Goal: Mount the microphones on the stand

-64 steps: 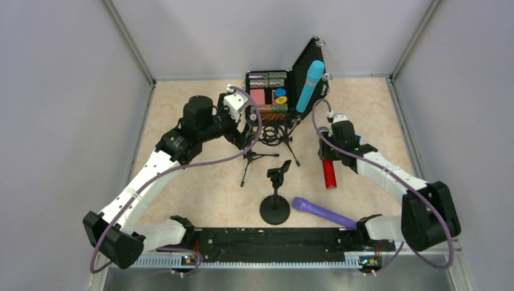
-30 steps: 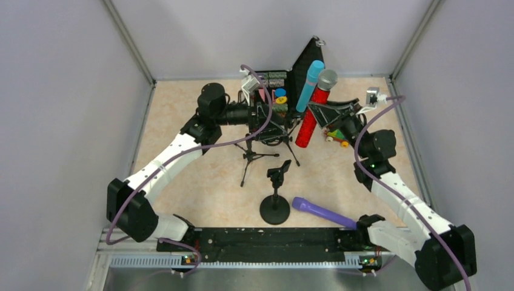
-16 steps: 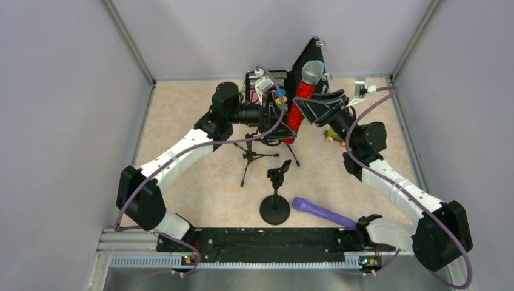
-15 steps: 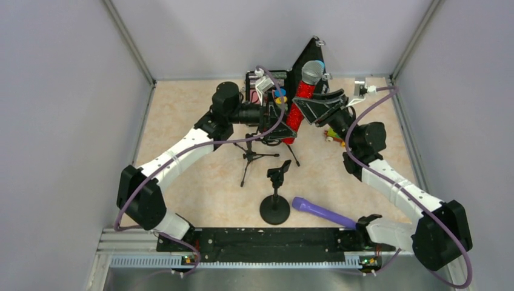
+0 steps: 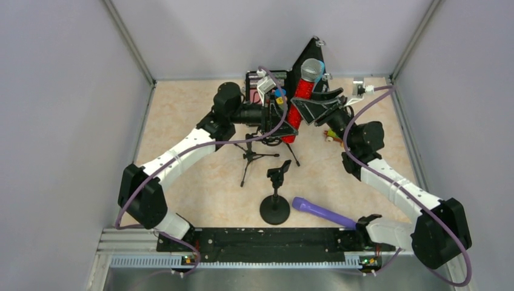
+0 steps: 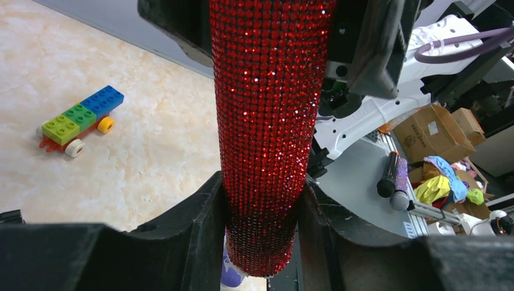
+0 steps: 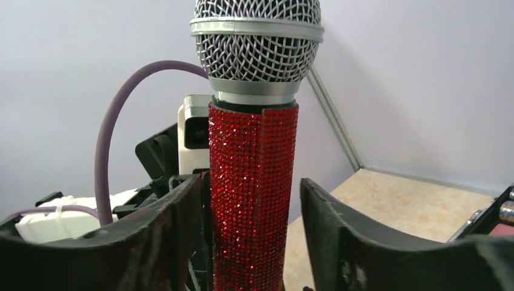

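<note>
Hand-over is the step this looks like, done in the air above the back of the table [image 5: 200,182]. The red mic [image 6: 267,121] stands nearly upright between the two arms, silver head uppermost and well clear of the surface.

The left gripper [image 6: 263,200] is clamped on it. In the left wrist view both fingers [image 6: 206,212] press on the glittery barrel just above its lower end. The right gripper [image 7: 251,188] sits higher on the barrel, below the head, and its jaws are loosened. In the right wrist view pale wall shows between the barrel and the finger on the right of that view, so I judge the left arm alone carries the weight.

None of the red mic is in a holder yet. The round-base stand [image 5: 276,206] waits at the table's middle with its clip [image 5: 279,173] empty. The purple mic [image 5: 321,212] lies flat just beside its base. A tripod stand [image 5: 251,156] is beneath the raised arms, and whether its holder is free cannot be told from here.

Next, the right gripper needs to back straight off without brushing the barrel. The left then has to bring the mic down to an empty clip and press the barrel in. Holding it so near the tail leaves the heavy head free to swing, and the fingers may crowd the clip, so a slow, upright carry seems wise.
</note>
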`<state>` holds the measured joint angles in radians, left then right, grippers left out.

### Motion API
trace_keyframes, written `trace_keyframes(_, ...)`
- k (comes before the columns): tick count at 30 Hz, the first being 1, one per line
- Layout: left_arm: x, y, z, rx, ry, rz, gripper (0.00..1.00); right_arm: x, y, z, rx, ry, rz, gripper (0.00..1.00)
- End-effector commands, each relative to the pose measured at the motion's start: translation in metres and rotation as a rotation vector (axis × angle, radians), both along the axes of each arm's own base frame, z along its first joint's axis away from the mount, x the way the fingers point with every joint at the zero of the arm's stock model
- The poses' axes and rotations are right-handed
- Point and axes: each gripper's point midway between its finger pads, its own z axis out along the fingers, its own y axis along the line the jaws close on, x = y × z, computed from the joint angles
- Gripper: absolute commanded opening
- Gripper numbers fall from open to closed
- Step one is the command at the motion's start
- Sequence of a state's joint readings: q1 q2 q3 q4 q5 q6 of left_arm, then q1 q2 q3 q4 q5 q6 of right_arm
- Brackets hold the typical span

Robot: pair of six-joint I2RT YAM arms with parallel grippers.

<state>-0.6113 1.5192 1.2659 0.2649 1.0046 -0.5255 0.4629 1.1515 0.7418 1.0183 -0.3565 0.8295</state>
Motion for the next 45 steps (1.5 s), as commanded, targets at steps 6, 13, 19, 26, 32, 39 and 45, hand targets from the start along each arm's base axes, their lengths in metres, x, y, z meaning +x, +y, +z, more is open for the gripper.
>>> trace_keyframes(6,0.002,0.019,0.031,-0.006,-0.149,0.093,0.00,-0.014,-0.002,0.007,-0.146,-0.063,0.044,0.75)
trace_keyframes(13,0.002,0.045,0.033,0.035,-0.177,0.136,0.00,-0.019,-0.004,-0.001,-0.228,-0.070,0.131,0.85)
trace_keyframes(19,-0.003,0.062,0.030,0.083,-0.171,0.138,0.00,-0.034,0.010,-0.001,-0.244,-0.116,0.286,0.90)
trace_keyframes(26,-0.012,0.067,0.025,0.107,-0.169,0.116,0.00,-0.038,0.020,0.006,-0.145,-0.115,0.437,0.87)
trace_keyframes(32,-0.014,0.067,0.021,0.106,-0.147,0.107,0.00,-0.035,0.039,0.006,-0.078,-0.098,0.546,0.78)
trace_keyframes(39,-0.015,0.067,0.016,0.109,-0.136,0.110,0.00,-0.032,0.055,0.009,-0.081,-0.091,0.572,0.72)
trace_keyframes(45,-0.015,0.068,0.009,0.133,-0.123,0.106,0.00,-0.030,0.060,0.006,-0.117,-0.058,0.575,0.65)
